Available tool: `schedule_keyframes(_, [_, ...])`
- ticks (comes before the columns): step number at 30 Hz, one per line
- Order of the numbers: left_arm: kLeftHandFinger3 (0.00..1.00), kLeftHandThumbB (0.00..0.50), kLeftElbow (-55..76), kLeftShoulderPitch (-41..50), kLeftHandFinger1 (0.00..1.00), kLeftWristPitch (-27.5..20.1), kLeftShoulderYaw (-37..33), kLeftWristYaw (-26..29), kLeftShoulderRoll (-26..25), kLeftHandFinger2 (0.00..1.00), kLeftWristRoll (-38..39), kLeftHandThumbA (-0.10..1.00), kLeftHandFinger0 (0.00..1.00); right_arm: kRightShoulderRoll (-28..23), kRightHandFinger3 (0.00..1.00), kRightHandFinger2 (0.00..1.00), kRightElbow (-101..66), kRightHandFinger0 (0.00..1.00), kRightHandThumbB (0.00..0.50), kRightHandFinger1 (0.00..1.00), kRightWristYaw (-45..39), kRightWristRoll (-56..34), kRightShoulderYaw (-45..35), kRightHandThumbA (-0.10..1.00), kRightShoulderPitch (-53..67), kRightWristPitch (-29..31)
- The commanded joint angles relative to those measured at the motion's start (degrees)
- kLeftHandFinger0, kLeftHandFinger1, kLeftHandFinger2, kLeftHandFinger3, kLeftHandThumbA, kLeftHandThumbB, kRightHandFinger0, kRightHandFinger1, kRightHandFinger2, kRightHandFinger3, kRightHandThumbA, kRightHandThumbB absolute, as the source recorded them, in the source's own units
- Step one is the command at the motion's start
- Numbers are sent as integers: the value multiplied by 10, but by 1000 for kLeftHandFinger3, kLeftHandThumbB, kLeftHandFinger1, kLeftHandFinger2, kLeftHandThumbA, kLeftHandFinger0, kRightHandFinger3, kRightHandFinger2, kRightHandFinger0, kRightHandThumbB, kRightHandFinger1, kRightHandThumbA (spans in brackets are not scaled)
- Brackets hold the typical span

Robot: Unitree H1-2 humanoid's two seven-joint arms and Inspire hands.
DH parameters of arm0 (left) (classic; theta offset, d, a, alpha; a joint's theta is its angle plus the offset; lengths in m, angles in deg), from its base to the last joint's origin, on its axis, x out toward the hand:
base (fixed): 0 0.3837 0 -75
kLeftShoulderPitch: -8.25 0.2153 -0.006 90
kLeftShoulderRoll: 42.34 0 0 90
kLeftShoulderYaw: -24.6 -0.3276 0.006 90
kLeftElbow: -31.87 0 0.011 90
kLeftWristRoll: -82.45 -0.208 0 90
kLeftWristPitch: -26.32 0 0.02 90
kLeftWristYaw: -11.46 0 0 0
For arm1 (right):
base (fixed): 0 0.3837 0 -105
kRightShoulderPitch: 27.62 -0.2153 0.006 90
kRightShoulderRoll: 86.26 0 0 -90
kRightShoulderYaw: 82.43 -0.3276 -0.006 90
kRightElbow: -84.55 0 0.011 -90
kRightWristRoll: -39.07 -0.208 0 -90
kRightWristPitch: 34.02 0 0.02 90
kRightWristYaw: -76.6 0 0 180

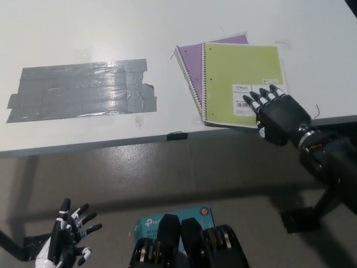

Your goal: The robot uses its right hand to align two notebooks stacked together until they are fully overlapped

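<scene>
Two notebooks lie on the white surface (pixel 111 33), near its front edge on the right side. The green notebook (pixel 241 78) is on top. The purple notebook (pixel 192 58) is under it. They do not line up. The purple one is turned a bit, so its left part and its top corner poke out from under the green one. The wire rings of both show along their left sides. The green notebook has a white label (pixel 254 95) near its lower right corner.

The black right hand (pixel 279 114) comes in from the right. It lies flat, palm down, at the lower right corner of the green notebook. Its fingers (pixel 262 99) are stretched out and a little apart. The tips rest on the white label. The hand presses on the notebook but does not hold it. The back part of the hand hangs over the front edge of the surface.

A big patch of gray tape (pixel 81 89) is stuck on the left part of the surface, well apart from the notebooks. A small dark clip (pixel 176 135) sits on the front edge.

The white left hand (pixel 67 240) is low at the bottom left, away from the surface. Its fingers are spread and hold nothing.

A blue box (pixel 167 220) lies on the floor below.
</scene>
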Motion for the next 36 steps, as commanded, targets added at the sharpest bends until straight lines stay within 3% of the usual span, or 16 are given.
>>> schedule_keyframes(1, [1000, 500, 18, -3, 870, -8, 2, -17, -4, 994, -10, 1000, 808, -15, 1000, 1000, 36, 1000, 395, 1000, -70, 39, 34, 1000, 1, 53])
schedule_keyframes(3, [1000, 500, 20, -4, 874, -8, 2, -17, 0, 989, -8, 1000, 827, -9, 1000, 1000, 31, 1000, 384, 1000, -66, 61, 53, 1000, -15, 60])
schedule_keyframes(7, [1000, 500, 17, -3, 841, -13, -2, -20, 1, 976, -12, 1000, 773, 6, 1000, 1000, 33, 1000, 394, 1000, -63, 75, 68, 1000, -30, 59])
schedule_keyframes(12, [1000, 500, 15, -6, 867, -16, -7, -25, 6, 962, -16, 1000, 878, 26, 1000, 1000, 41, 1000, 406, 1000, -47, 79, 71, 1000, -39, 66])
schedule_keyframes(15, [1000, 500, 16, -6, 858, -13, -14, -26, 6, 963, -23, 1000, 861, 28, 1000, 1000, 47, 1000, 391, 1000, -44, 100, 83, 1000, -53, 67])
schedule_keyframes(20, [1000, 500, 19, -6, 842, -14, -13, -31, 5, 937, -23, 1000, 857, 25, 1000, 1000, 77, 1000, 411, 1000, -34, 108, 81, 1000, -77, 75])
schedule_keyframes(23, [1000, 500, 24, -5, 895, -9, -12, -31, 5, 966, -25, 1000, 916, 19, 1000, 1000, 94, 1000, 420, 1000, -28, 113, 79, 1000, -88, 78])
schedule_keyframes(26, [1000, 500, 20, -6, 850, -13, -16, -34, 3, 947, -31, 1000, 889, 12, 1000, 1000, 100, 1000, 429, 1000, -37, 123, 82, 1000, -93, 76])
schedule_keyframes(33, [1000, 500, 28, -4, 842, -8, -21, -35, 3, 955, -40, 1000, 866, 4, 1000, 1000, 85, 1000, 397, 1000, -53, 125, 75, 1000, -87, 79])
schedule_keyframes(36, [1000, 500, 21, -7, 814, -17, -27, -42, 1, 924, -44, 1000, 807, 7, 1000, 1000, 93, 1000, 416, 1000, -40, 138, 83, 1000, -87, 80])
